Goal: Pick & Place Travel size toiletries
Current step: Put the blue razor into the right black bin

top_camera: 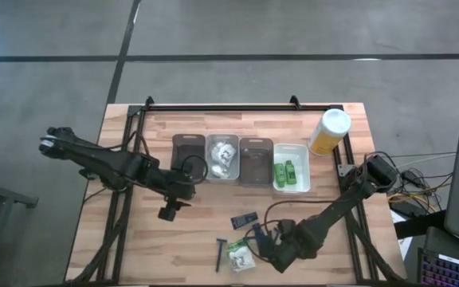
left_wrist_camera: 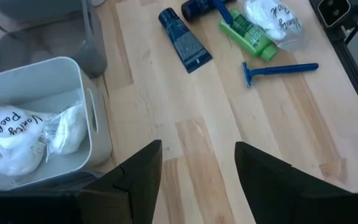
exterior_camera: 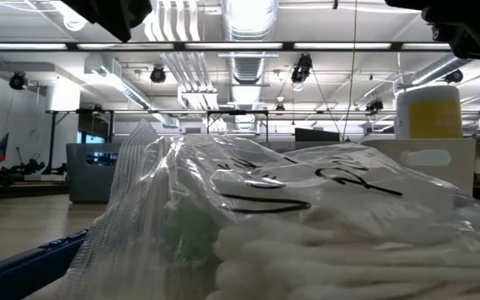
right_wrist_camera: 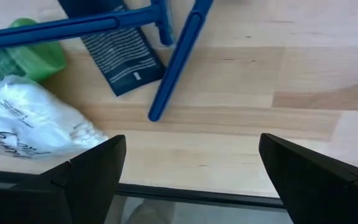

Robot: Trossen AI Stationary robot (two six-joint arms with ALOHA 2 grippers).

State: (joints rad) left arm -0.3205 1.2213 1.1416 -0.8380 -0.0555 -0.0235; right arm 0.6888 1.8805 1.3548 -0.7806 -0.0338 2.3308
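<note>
Near the front edge lie a white wrinkly packet [top_camera: 241, 257], a green tube [left_wrist_camera: 248, 32] partly under it, two dark blue tubes [top_camera: 244, 219] and three dark blue razors [top_camera: 220, 253] [right_wrist_camera: 174, 62], one of them across a dark blue tube. In the right wrist view the packet [right_wrist_camera: 33, 121] and one dark blue tube [right_wrist_camera: 120, 56] lie just ahead. My right gripper [top_camera: 260, 243] [right_wrist_camera: 191, 180] is open, low and empty, right of these items. My left gripper [top_camera: 168, 213] [left_wrist_camera: 197, 177] is open and empty above bare wood, in front of the trays.
Four trays stand in a row mid-table: a brown one [top_camera: 188, 151], a clear one [top_camera: 222, 158] with white packets [left_wrist_camera: 17, 127], a brown one [top_camera: 255, 159] and a white one [top_camera: 291, 177] with green tubes. A tall yellow bottle [top_camera: 329, 131] stands at the far right.
</note>
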